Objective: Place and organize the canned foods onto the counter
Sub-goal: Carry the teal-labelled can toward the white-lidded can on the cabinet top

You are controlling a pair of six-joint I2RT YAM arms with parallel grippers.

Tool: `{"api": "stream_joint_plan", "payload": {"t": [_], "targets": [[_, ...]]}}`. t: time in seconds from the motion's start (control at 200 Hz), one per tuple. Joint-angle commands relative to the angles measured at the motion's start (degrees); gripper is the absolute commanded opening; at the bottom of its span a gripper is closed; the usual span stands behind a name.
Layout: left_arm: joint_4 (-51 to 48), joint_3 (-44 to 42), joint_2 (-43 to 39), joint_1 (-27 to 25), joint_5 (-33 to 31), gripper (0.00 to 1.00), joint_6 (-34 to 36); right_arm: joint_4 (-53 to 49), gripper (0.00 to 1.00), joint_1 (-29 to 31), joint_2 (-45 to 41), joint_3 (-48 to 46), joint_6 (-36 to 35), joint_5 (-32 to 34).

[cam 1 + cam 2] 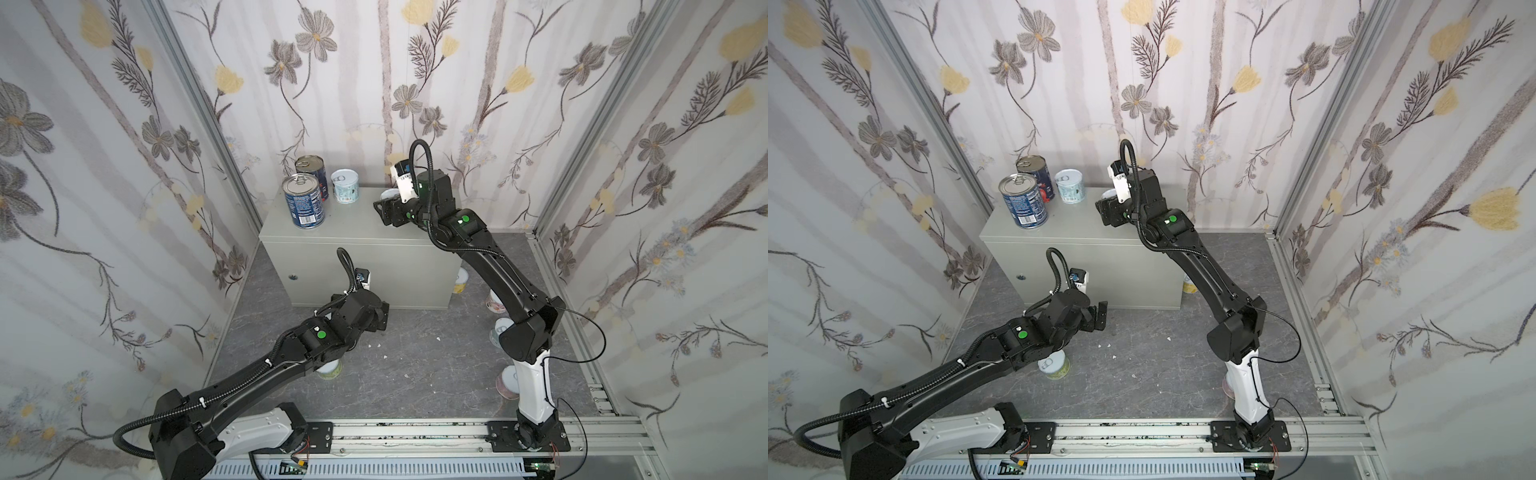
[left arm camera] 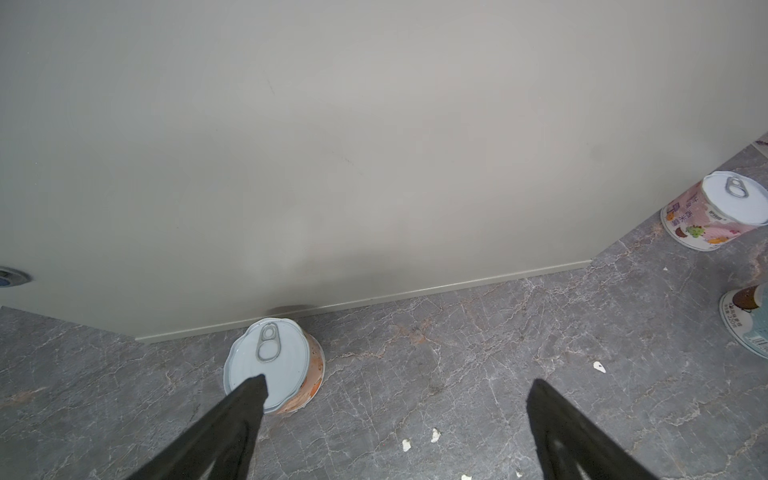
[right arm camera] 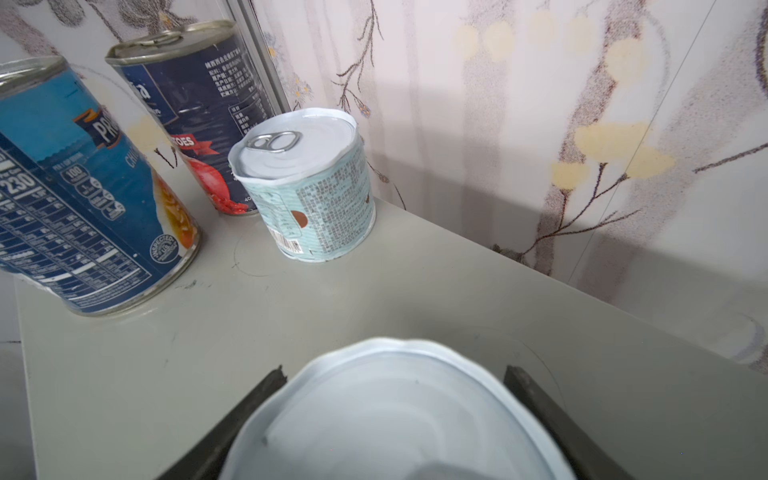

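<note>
Flanking a pale-lidded can (image 3: 390, 415), right fingers' (image 3: 262, 390) grip cannot be told; left fingers (image 2: 232, 424) spread wide, empty.

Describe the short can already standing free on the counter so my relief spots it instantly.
Start at the big grey counter against the back wall, left rear corner. Three cans stand there: the front tall blue can, the rear tall blue can and the short teal can. It alone is squat, with a pale pull-tab lid and pale teal label.
</note>
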Motion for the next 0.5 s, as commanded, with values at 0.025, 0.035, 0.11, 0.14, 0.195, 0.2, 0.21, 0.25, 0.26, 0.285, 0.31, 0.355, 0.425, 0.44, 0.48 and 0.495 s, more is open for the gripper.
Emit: {"api": "stream_joint_plan", "payload": {"t": [0.025,0.035,0.11,0.14,0.195,0.2,0.21,0.25,0.26,0.285,0.31,0.355,0.425,0.44,0.48,0.495], "targets": [[-0.54,-0.04,-0.20,0.01,-1.92,1.00,0.24,7.07,0.82,0.10,1.73,-0.13,0.51,-1.43],[-0.56,-0.05,-0.20,0.04,-1.98,1.00,0.24,7.31,0.82,0.13,1.85,-0.13,0.49,-1.47],[-0.69,-0.12,-0.28,-0.01,-2.09,1.00,0.24,9.27,0.82,0.19,2.68,-0.13,0.49,-1.51],[-0.74,-0.22,-0.37,-0.01,-2.17,1.00,0.24,9.89,0.82,0.14,2.94,-0.13,0.45,-1.22],[-0.90,-0.38,-0.58,-0.01,-2.18,1.00,0.12,10.96,0.83,0.14,3.39,-0.13,0.13,-0.90],[-0.91,-0.41,-0.61,-0.01,-2.18,1.00,0.09,11.05,0.83,0.14,3.46,-0.17,0.04,-0.88],[-0.91,-0.40,-0.70,-0.01,-2.25,1.00,0.13,11.23,0.83,0.14,3.53,-0.16,0.05,-0.87],[-1.00,-0.53,-0.86,-0.03,-2.27,1.00,0.13,12.10,0.83,0.05,3.95,-0.13,-0.12,-1.02],[-1.05,-0.59,-0.89,-0.02,-2.27,1.00,0.14,12.24,0.83,0.01,4.07,-0.13,-0.13,-1.11],[-1.09,-0.64,-0.99,-0.01,-2.31,1.00,0.06,12.84,0.83,-0.03,4.31,-0.13,-0.15,-1.36],[-1.22,-0.63,-1.07,-0.01,-2.35,1.00,0.06,13.34,0.83,-0.03,4.48,-0.13,-0.23,-1.59],[-1.34,-0.76,-1.24,-0.01,-2.51,1.00,-0.03,14.22,0.83,-0.03,4.92,-0.11,-0.30,-1.75],[-1.53,-0.86,-1.43,-0.01,-2.54,1.00,-0.25,15.40,0.83,-0.01,5.58,-0.13,-0.38,-1.83],[-1.56,-0.86,-1.43,0.01,-2.53,1.00,-0.29,15.71,0.83,-0.03,5.63,-0.13,-0.39,-1.84],[-1.70,-0.85,-1.51,0.02,-2.44,1.00,-0.50,16.38,0.83,-0.12,5.98,-0.13,-0.35,-1.90],[-1.70,-0.85,-1.47,-0.02,-2.34,1.00,-0.59,16.67,0.84,-0.12,6.11,-0.13,-0.39,-1.92]]}}
